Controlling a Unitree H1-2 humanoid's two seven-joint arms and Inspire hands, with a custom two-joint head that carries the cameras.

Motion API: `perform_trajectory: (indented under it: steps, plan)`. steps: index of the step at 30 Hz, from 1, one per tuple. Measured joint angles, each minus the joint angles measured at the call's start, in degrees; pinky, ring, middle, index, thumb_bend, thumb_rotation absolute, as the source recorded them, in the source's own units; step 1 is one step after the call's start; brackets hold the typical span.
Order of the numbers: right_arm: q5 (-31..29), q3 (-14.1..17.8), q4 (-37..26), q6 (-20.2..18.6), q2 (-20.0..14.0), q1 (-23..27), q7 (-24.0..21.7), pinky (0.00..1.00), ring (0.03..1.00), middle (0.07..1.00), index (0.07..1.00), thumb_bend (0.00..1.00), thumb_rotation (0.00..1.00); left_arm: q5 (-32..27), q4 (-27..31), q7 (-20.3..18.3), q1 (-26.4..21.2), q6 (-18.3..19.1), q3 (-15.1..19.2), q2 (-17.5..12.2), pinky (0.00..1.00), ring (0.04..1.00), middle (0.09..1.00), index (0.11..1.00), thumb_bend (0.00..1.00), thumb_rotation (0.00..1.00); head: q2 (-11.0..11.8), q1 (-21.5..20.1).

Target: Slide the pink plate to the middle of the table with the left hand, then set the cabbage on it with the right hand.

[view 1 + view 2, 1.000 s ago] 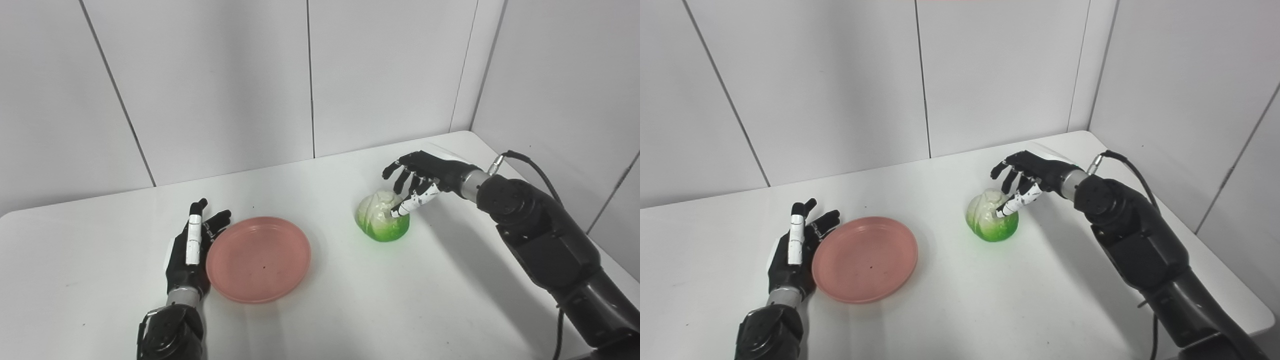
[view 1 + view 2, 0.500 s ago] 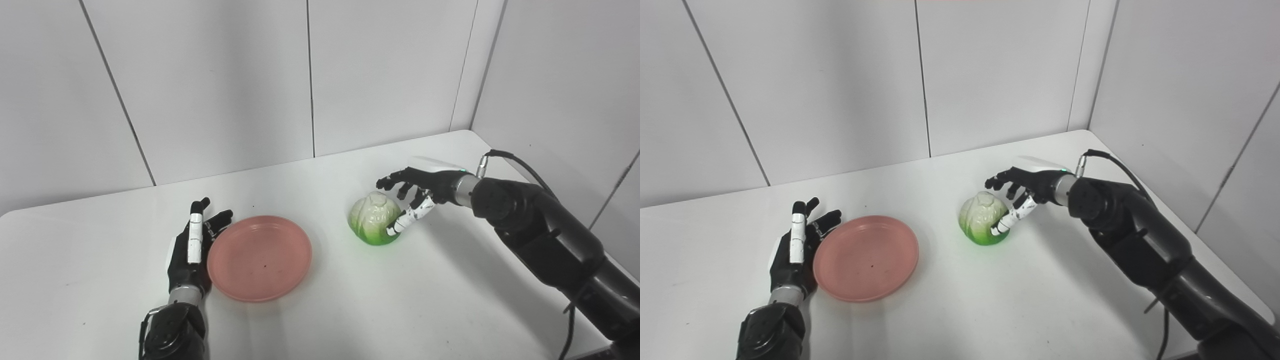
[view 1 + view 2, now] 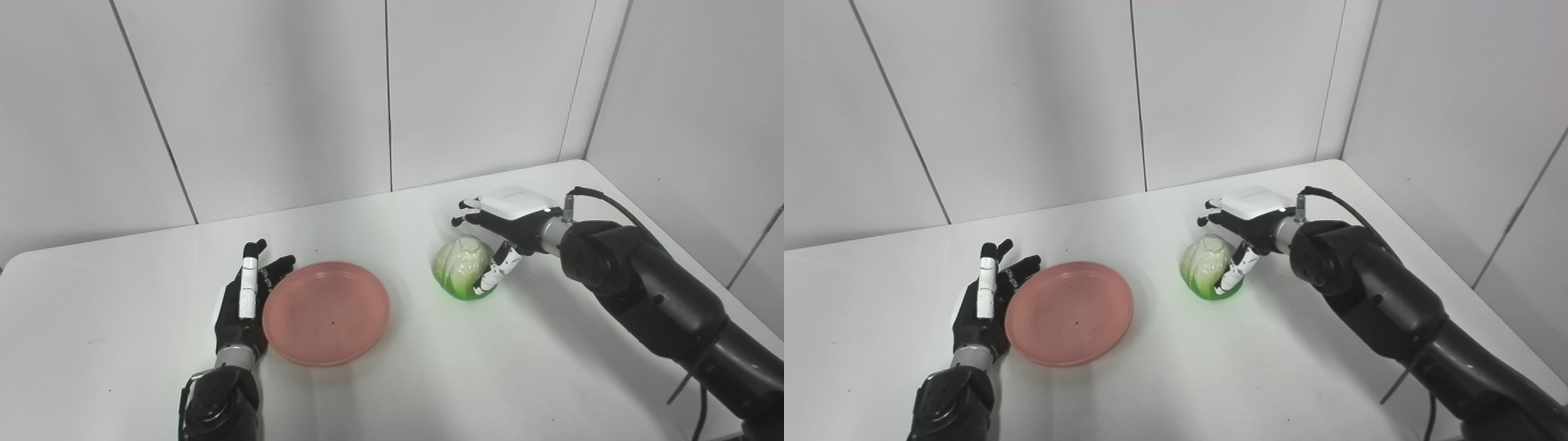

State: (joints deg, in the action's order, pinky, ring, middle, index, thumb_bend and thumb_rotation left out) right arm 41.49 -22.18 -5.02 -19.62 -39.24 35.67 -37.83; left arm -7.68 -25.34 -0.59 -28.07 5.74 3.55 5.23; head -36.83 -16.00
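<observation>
The pink plate (image 3: 326, 311) lies flat on the white table (image 3: 429, 380), left of centre. My left hand (image 3: 245, 300) rests open on the table with its fingers against the plate's left rim. The cabbage (image 3: 463, 267), pale on top and green at its base, sits on the table to the right of the plate. My right hand (image 3: 505, 229) reaches over it from the right, palm down. Its thumb lies against the cabbage's right side and its fingers spread over the top and far side. The hand is open around the cabbage, not closed on it.
White wall panels stand behind the table and along its right side, meeting at the back right corner (image 3: 582, 160). A black cable (image 3: 603, 199) loops from my right wrist. Bare table top lies in front of the plate and cabbage.
My right hand has turned palm down and lowered around the cabbage, which has shifted slightly left. The whole picture has shifted a little to the right. The left hand and plate have stayed put.
</observation>
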Motion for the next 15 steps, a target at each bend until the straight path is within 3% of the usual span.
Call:
perform_trajectory:
  steps: [6,15]
  plan:
    - [0.4,-0.1,0.7,0.2,1.4,0.5,-0.3,0.94,1.0,0.988,0.865,1.0,0.37,0.0,0.1,0.1,0.0,0.1,0.0,0.1,0.82,0.774,0.685,0.893,0.92,0.91,-0.1,0.3]
    - [0.6,-0.1,5.2,0.5,4.7,0.5,1.0,0.62,0.889,0.943,0.851,1.0,0.31,0.3,0.6,0.4,0.2,0.8,-0.1,0.2,0.8,0.768,0.689,0.894,0.92,0.91,-0.4,0.9]
